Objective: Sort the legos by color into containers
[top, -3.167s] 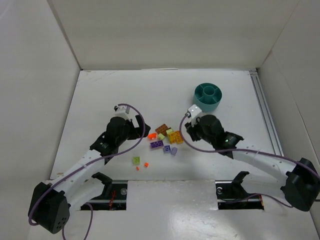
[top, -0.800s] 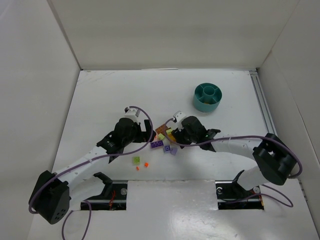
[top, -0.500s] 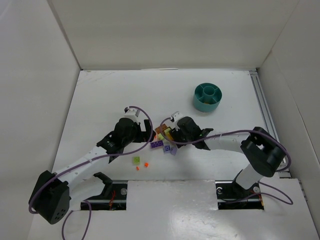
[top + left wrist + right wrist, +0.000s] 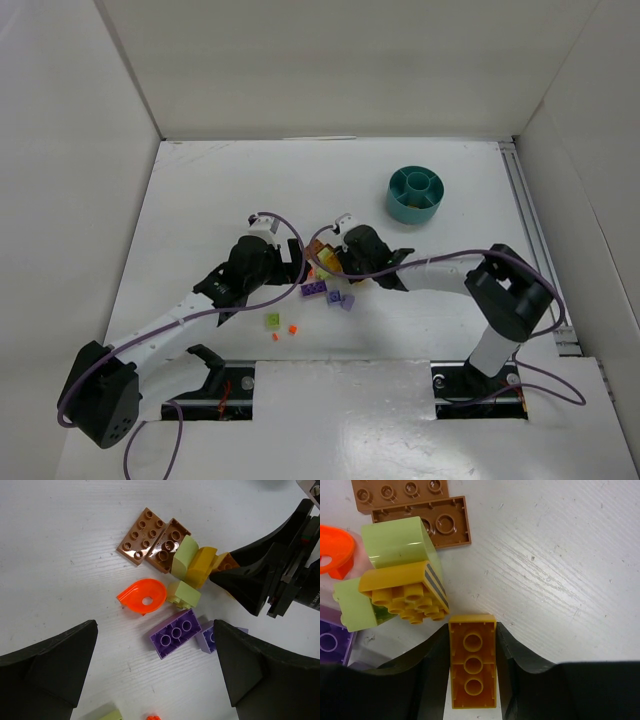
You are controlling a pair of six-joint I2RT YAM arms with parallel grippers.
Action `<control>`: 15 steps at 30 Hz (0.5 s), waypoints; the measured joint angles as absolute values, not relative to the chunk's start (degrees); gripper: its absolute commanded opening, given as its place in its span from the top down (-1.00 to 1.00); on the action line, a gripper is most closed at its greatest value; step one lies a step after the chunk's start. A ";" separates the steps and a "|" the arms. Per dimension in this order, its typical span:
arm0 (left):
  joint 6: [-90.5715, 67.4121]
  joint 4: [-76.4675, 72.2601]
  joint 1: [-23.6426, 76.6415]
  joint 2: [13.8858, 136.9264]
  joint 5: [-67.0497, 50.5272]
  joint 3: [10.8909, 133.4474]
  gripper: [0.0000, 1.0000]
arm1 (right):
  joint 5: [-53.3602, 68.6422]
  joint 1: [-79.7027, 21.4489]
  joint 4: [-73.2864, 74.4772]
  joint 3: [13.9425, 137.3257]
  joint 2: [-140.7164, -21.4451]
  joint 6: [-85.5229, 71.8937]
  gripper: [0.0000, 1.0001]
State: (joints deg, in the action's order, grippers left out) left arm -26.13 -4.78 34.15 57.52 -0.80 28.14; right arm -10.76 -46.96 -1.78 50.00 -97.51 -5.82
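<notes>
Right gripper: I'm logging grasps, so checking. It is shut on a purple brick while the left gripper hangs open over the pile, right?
Not quite. The right gripper is shut on a yellow-orange brick, not a purple one; the right wrist view shows it. The rest holds: the left gripper is open above the pile.

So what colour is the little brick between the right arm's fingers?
Yellow-orange. The small studded plastic brick shows best in the right wrist view.

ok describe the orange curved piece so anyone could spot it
On the table sits a pile of legos. On its left-arm side, beside the brown plates, lies the orange piece: the only flat teardrop with a hole, not a studded block.
</notes>
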 measured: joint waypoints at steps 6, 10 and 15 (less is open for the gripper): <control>-26.13 -4.75 34.15 57.52 -0.86 28.14 -1.00 | -11.16 -46.50 -2.09 48.97 -93.54 -3.16 0.42; -25.91 -4.69 34.15 57.52 -1.10 28.14 -1.00 | -8.38 -42.59 -5.69 44.91 -84.64 2.68 0.42; -25.71 -4.75 34.15 57.52 -1.32 28.14 -1.00 | -4.03 -28.86 -13.13 41.30 -74.48 7.99 0.42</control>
State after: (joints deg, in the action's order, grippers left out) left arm -25.71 -4.75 34.15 57.52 -1.32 28.14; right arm -4.03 -28.86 -13.13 41.30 -74.48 7.99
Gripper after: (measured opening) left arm 0.996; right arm 0.423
